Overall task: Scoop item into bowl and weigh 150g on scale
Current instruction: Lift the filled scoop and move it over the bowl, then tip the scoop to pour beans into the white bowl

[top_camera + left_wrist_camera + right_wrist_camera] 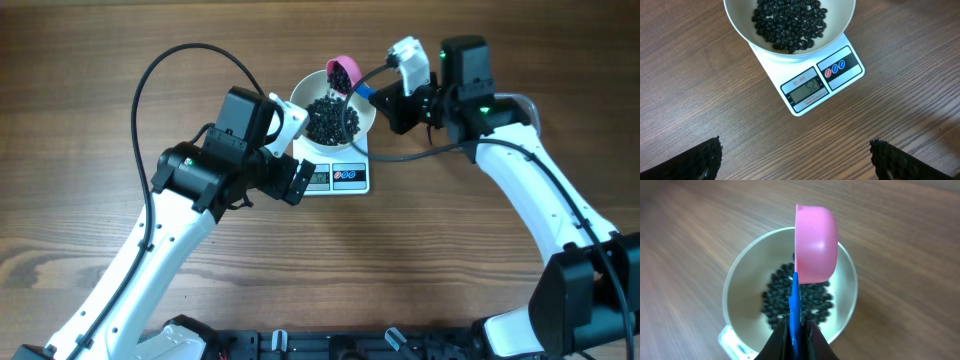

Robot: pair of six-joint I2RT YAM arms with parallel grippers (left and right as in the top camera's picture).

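Black fingers of the right gripper (794, 332) are closed on the thin blue handle (794, 297) of a small pink plastic scoop cup (815, 245). The right wrist view shows the handle pinched between them. The scoop is tipped on its side above the far rim of the bowl, its rounded underside turned toward that camera. Some black beans are inside it.

Below it, the many small round matte black beans (789, 22) lie heaped in the bottom of the round plain white bowl (737, 22), covering the middle and leaving the smooth walls bare. The bowl stands on the far part of the small flat white rectangular digital scale (847, 75). The scale's near edge juts out from under the bowl. On that edge are a grey display (807, 89), its digits too faint to read surely, and to its right one red and two blue round buttons (835, 69).

The scale rests on a brown wood-grain surface (700, 100). The left gripper (797, 160) hangs over this surface just on the near side of the scale, its two dark ridged fingers (697, 161) spread wide with only bare wood between them. The right arm reaches in from the right, the left arm from the near left.
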